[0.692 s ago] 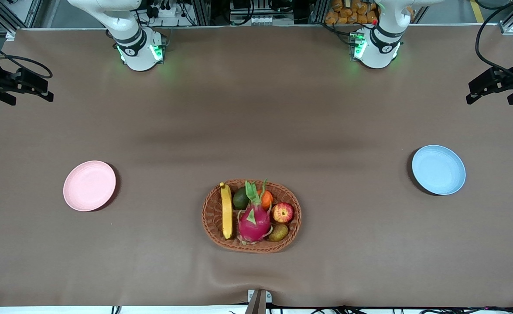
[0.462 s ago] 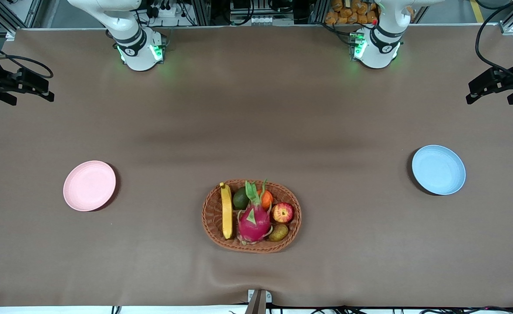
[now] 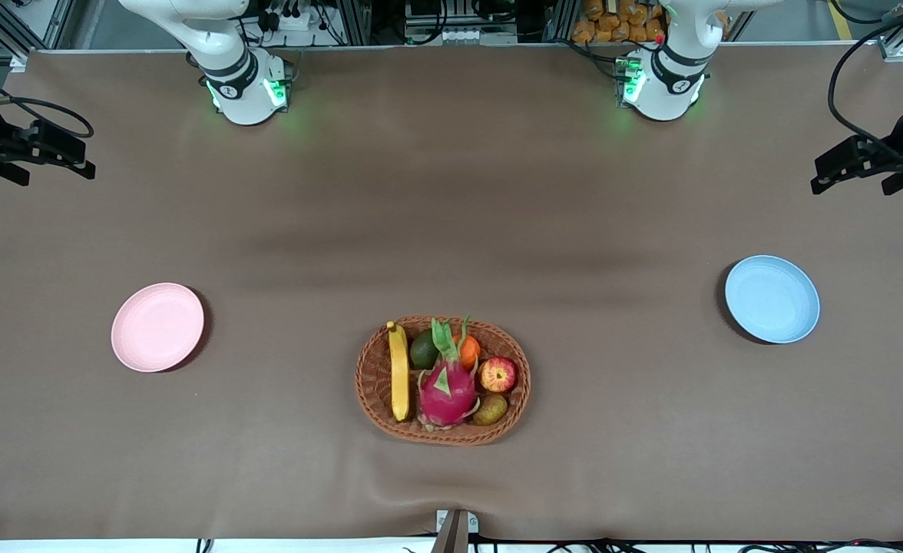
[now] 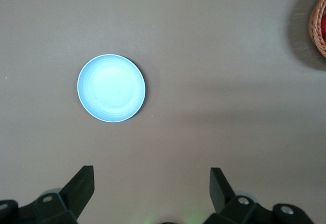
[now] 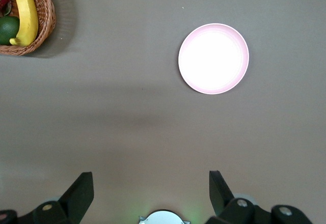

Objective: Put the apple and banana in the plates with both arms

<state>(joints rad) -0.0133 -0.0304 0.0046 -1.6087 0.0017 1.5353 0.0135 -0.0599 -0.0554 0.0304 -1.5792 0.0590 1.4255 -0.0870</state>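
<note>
The yellow banana [image 3: 398, 371] and the red apple [image 3: 497, 374] lie in a brown wicker basket [image 3: 371, 376] in the middle of the table. The banana [image 5: 25, 12] also shows in the right wrist view. The pink plate [image 3: 157, 326] lies empty toward the right arm's end, and the blue plate [image 3: 772, 299] lies empty toward the left arm's end. My left gripper [image 3: 843, 165] is open and empty, high over the table near the blue plate [image 4: 111, 88]. My right gripper [image 3: 64, 153] is open and empty, high over the table near the pink plate [image 5: 213, 58].
The basket also holds a pink dragon fruit [image 3: 446, 388], a green fruit [image 3: 423, 349], an orange fruit [image 3: 468, 349] and a brownish kiwi-like fruit [image 3: 490, 409]. A camera mount [image 3: 455, 526] stands at the table's edge nearest the front camera.
My left gripper has shifted slightly toward the middle of the table. The right gripper, fruit and plates have not moved.
</note>
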